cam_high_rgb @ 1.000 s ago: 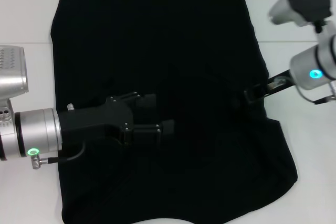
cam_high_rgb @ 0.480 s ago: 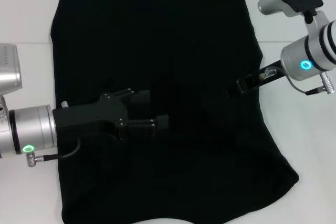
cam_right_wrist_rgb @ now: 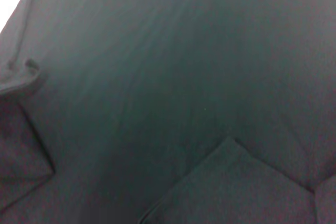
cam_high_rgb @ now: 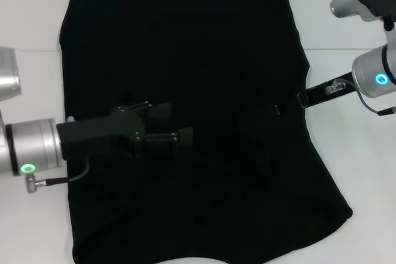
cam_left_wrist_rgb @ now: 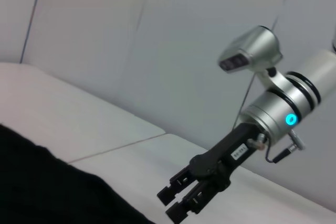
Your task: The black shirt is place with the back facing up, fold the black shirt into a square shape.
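The black shirt (cam_high_rgb: pixel 185 41) lies spread flat over most of the table, with no lettering showing. Its cloth fills the right wrist view (cam_right_wrist_rgb: pixel 157 77), where a folded flap (cam_right_wrist_rgb: pixel 231 182) rests on top. A corner of the shirt (cam_left_wrist_rgb: pixel 42 192) also shows in the left wrist view. My left gripper (cam_high_rgb: pixel 173 123) hovers well above the shirt's left middle, open, with nothing between its fingers. My right gripper (cam_high_rgb: pixel 286 106) is at the shirt's right edge, just above the cloth. In the left wrist view this right gripper (cam_left_wrist_rgb: pixel 176 205) stands open and empty.
White table (cam_high_rgb: pixel 365 171) shows to the right of the shirt, and a narrower strip (cam_high_rgb: pixel 31 91) to its left. The shirt's bottom hem reaches the near table edge. A pale wall (cam_left_wrist_rgb: pixel 157 51) rises behind the table.
My left gripper has barely moved. My right gripper reached inward, then pulled back to the shirt's right edge. The notch in the shirt's lower right side has smoothed out.
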